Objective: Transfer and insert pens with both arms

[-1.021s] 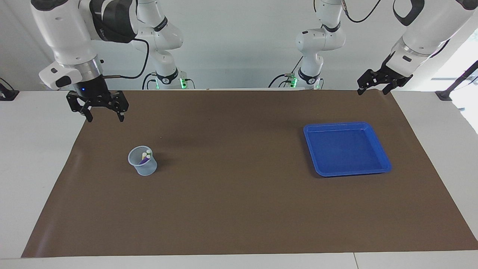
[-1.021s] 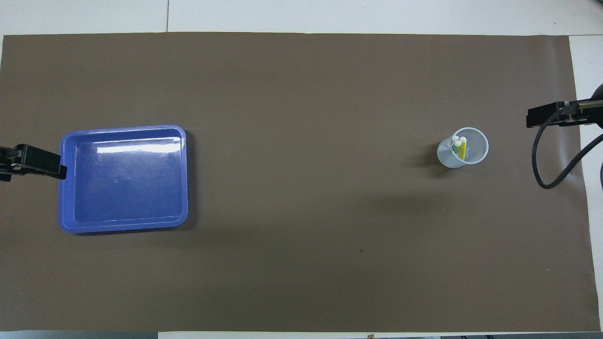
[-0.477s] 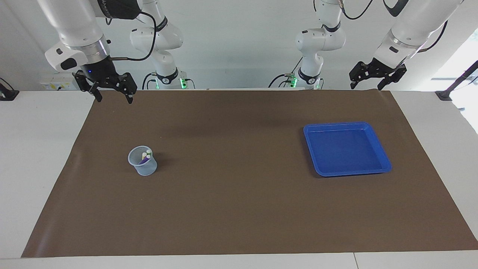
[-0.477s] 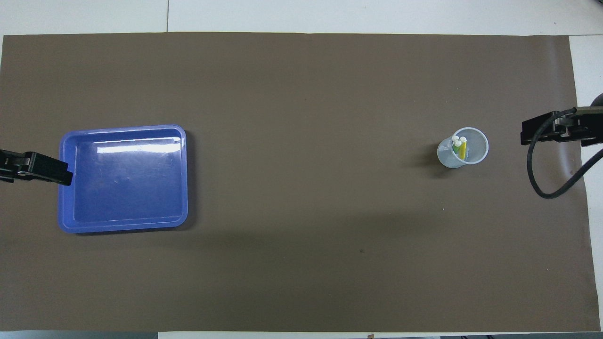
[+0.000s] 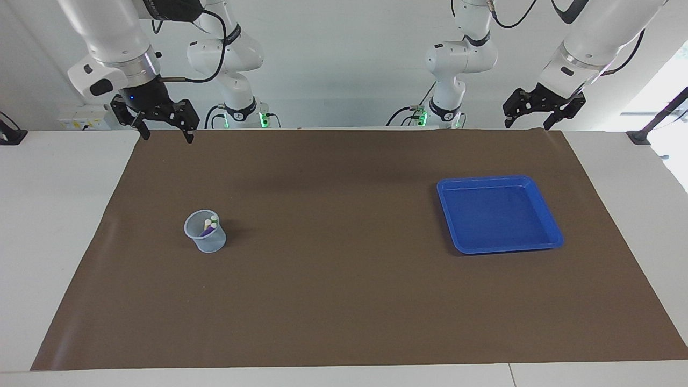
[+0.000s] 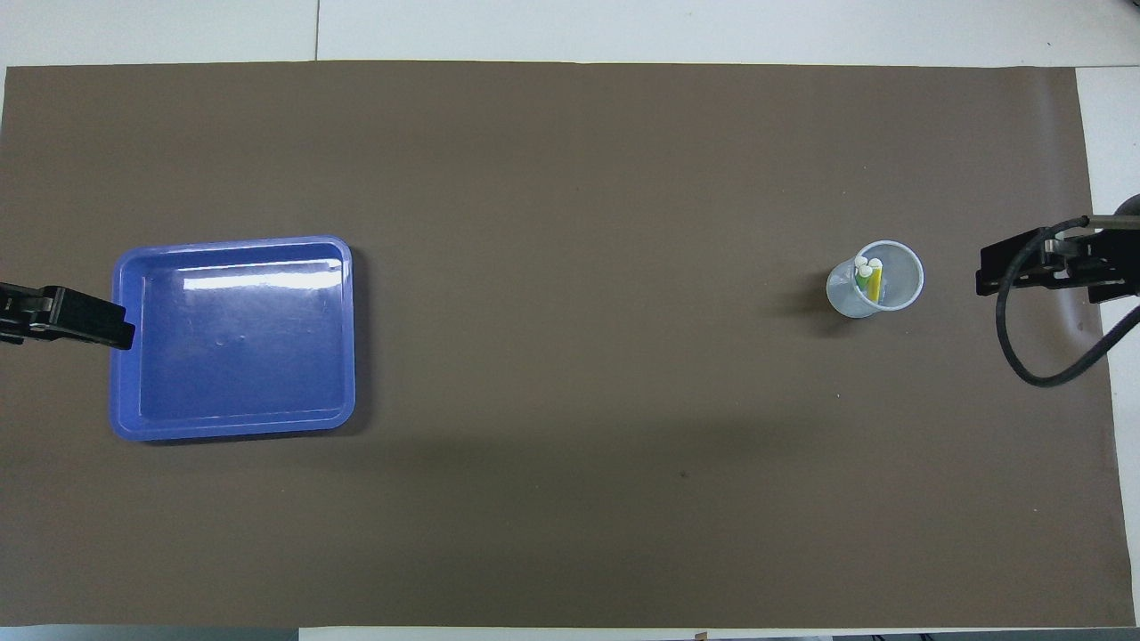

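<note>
A clear plastic cup [image 5: 205, 232] stands on the brown mat toward the right arm's end of the table. The three pens [image 5: 209, 224] stand in it, whitish ends up; purple shows in the facing view, green and yellow in the overhead view [image 6: 869, 277], where the cup [image 6: 876, 278] also shows. My right gripper [image 5: 165, 134] is open and empty, raised over the mat's right end. In the overhead view it [image 6: 1005, 269] is beside the cup. My left gripper [image 5: 527, 124] is open and empty, raised over the mat's edge above the tray's end [image 6: 105, 322].
An empty blue tray [image 5: 495, 179] lies toward the left arm's end of the table, also in the overhead view [image 6: 349, 338]. Two smaller white arms with green-lit bases [image 5: 243, 114] [image 5: 442, 113] stand at the robots' edge. A black cable [image 6: 1038, 374] hangs from the right wrist.
My right gripper has risen and drawn back a little toward the robots. My left gripper has risen a little. The cup, pens and tray have not moved.
</note>
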`<action>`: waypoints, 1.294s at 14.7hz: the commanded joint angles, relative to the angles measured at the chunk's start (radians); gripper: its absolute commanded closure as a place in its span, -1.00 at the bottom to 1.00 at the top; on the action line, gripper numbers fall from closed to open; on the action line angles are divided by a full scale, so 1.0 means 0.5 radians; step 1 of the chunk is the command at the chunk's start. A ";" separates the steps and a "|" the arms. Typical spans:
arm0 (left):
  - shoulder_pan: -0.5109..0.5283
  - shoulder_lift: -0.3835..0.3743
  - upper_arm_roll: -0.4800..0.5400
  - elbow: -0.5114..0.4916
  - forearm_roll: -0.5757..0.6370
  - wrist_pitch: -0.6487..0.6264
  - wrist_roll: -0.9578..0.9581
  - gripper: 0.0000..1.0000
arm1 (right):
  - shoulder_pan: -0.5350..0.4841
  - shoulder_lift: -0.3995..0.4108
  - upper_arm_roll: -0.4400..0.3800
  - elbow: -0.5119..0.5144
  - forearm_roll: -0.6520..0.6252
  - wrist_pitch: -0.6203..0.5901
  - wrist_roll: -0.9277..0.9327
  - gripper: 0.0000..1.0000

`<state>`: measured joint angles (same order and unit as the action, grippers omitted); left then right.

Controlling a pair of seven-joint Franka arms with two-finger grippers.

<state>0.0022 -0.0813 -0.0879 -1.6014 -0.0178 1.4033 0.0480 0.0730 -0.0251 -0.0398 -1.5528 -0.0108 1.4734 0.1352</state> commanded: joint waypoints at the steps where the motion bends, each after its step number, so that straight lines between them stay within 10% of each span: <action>1: -0.001 -0.028 0.010 -0.006 0.039 0.013 0.020 -1.00 | -0.023 -0.036 0.003 -0.060 0.080 0.029 0.033 -1.00; 19: 0.008 -0.031 0.022 -0.012 0.030 0.025 0.017 -1.00 | -0.082 -0.060 0.040 -0.110 -0.037 0.097 0.006 -1.00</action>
<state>0.0060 -0.0819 -0.0785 -1.6014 -0.0178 1.4081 0.0480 0.0362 -0.0278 -0.0302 -1.5721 -0.0128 1.4955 0.1359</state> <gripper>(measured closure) 0.000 0.000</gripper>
